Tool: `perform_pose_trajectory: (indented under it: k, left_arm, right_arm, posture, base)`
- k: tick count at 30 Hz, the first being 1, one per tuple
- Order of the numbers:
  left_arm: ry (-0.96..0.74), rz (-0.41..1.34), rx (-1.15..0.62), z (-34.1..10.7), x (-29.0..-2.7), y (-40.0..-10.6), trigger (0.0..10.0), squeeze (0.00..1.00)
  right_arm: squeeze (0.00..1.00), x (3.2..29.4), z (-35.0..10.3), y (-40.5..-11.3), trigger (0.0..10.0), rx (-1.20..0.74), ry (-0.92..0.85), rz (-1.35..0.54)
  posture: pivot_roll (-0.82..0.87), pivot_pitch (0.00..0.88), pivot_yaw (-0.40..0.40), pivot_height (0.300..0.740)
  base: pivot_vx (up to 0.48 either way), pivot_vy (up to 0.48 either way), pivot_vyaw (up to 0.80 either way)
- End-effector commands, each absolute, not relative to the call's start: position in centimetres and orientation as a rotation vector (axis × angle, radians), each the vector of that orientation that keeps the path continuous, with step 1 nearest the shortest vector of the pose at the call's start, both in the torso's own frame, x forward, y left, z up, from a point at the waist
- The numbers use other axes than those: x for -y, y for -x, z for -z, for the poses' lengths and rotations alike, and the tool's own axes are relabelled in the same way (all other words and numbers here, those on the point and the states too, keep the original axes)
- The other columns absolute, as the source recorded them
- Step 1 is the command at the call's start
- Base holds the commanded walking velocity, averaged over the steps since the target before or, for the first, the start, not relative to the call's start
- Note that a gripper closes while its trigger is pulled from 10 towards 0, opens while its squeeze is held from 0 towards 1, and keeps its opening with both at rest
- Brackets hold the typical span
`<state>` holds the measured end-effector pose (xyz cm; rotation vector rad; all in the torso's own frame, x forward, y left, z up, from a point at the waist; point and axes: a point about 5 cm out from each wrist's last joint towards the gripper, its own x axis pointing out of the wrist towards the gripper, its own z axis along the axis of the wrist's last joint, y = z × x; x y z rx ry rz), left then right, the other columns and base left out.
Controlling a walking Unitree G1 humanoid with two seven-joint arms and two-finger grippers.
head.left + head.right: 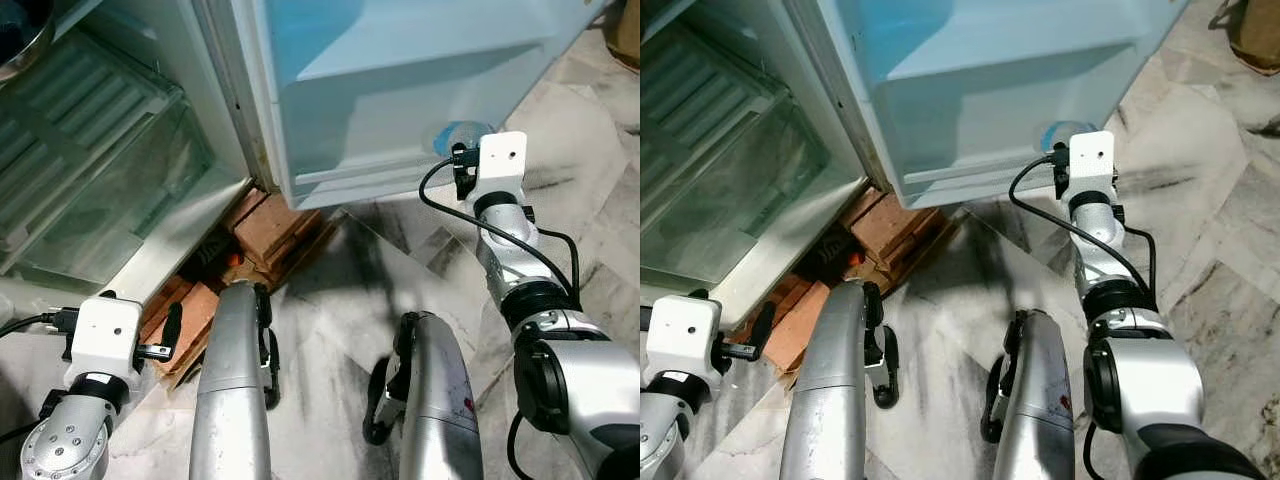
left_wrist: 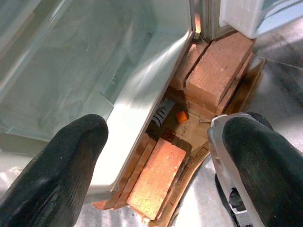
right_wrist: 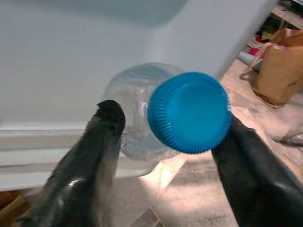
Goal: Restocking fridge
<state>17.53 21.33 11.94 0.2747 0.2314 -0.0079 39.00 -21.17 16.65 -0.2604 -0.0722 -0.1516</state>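
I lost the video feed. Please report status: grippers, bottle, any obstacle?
Right gripper shut on bottle, blue cap, by fridge door. Left gripper open, low by bricks. Door shelf rim close ahead.

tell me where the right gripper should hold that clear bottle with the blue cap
Best on the neck just under the blue cap, one finger from each side, as the right gripper straddles it now. The clear bottle narrows there and the wider cap should stop it slipping through.
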Motion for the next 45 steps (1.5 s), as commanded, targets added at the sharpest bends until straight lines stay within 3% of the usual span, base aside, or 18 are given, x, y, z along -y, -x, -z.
perform_pose_trajectory:
  k: [1,11,26,27,28,29,30,31,40,41,42,43,44,45]
  left_arm:
    - [-0.282,0.013,-0.263,-11.8,-21.5,-16.9,10.0,0.00]
    - [-0.294,0.010,-0.274,-11.7,-21.7,-16.7,10.0,0.00]
    - [-0.295,-0.007,-0.262,-11.8,-21.8,-16.9,10.0,0.00]
    - [-0.294,-0.009,-0.258,-11.8,-21.7,-17.0,10.0,0.00]
    - [-0.292,-0.011,-0.254,-11.8,-21.7,-17.2,10.0,0.00]
    - [-0.292,-0.011,-0.254,-11.8,-21.7,-17.2,10.0,0.00]
    - [-0.289,-0.011,-0.251,-11.8,-21.7,-17.3,10.0,0.00]
    - [-0.284,-0.008,-0.243,-11.7,-21.5,-17.5,10.0,0.00]
    - [-0.269,-0.004,-0.210,-11.4,-21.0,-19.1,10.0,0.00]
    - [-0.266,-0.008,-0.197,-11.5,-20.9,-19.7,10.0,0.00]
    - [-0.260,-0.009,-0.181,-11.5,-20.9,-20.2,10.0,0.00]
    - [-0.260,-0.009,-0.181,-11.5,-20.9,-20.2,10.0,0.00]
    - [-0.256,-0.009,-0.170,-11.6,-20.8,-20.5,10.0,0.00]
    - [-0.251,-0.008,-0.159,-11.7,-20.7,-20.8,10.0,0.00]
  right_arm:
    - [1.00,22.6,-13.8,-38.0,10.0,-0.064,0.264,0.197]
    - [1.00,22.5,-14.1,-38.1,10.0,-0.041,0.257,0.203]
    - [0.97,19.6,-16.2,-39.0,10.0,0.104,0.144,0.060]
    - [0.92,19.6,-16.4,-39.0,10.0,0.116,0.150,0.055]
    - [0.56,19.7,-16.6,-39.0,10.0,0.127,0.164,0.055]
    - [0.56,19.7,-16.6,-39.0,10.0,0.127,0.164,0.055]
    - [0.37,19.7,-16.8,-39.0,10.0,0.142,0.185,0.055]
    - [0.00,19.7,-17.3,-39.0,10.0,0.173,0.226,0.051]
    - [0.00,19.7,-18.4,-39.0,10.0,0.247,0.239,0.028]
    - [0.07,19.3,-18.4,-38.9,10.0,0.255,0.224,0.006]
    - [0.62,19.0,-18.3,-38.8,10.0,0.262,0.208,-0.011]
    - [0.62,19.0,-18.3,-38.8,10.0,0.262,0.208,-0.011]
    - [1.00,18.7,-18.1,-38.7,10.0,0.261,0.178,-0.025]
    - [1.00,18.4,-18.0,-38.6,10.0,0.264,0.163,-0.042]
  posture:
    - [0.26,0.446,0.033,0.578]
    - [0.27,0.447,0.036,0.578]
    - [0.26,0.442,0.019,0.578]
    - [0.26,0.434,0.014,0.578]
    - [0.26,0.432,0.014,0.578]
    - [0.26,0.432,0.014,0.578]
    - [0.25,0.430,0.013,0.578]
    - [0.25,0.423,0.011,0.578]
    - [0.22,0.361,0.003,0.578]
    - [0.21,0.350,0.002,0.578]
    - [0.20,0.332,-0.001,0.578]
    - [0.20,0.332,-0.001,0.578]
    - [0.20,0.319,-0.002,0.578]
    - [0.19,0.313,-0.002,0.578]
  base:
    - [0.000,0.000,0.00]
    - [0.000,0.000,0.00]
    - [0.000,0.000,0.00]
    - [0.000,0.000,0.00]
    - [0.000,0.000,0.00]
    - [0.000,0.000,0.00]
    - [0.000,0.000,0.00]
    - [0.000,0.000,0.00]
    - [0.000,0.000,0.00]
    - [0.000,0.000,0.00]
    - [0.000,0.000,0.00]
    - [0.000,0.000,0.00]
    - [0.000,0.000,0.00]
    - [0.000,0.000,0.00]
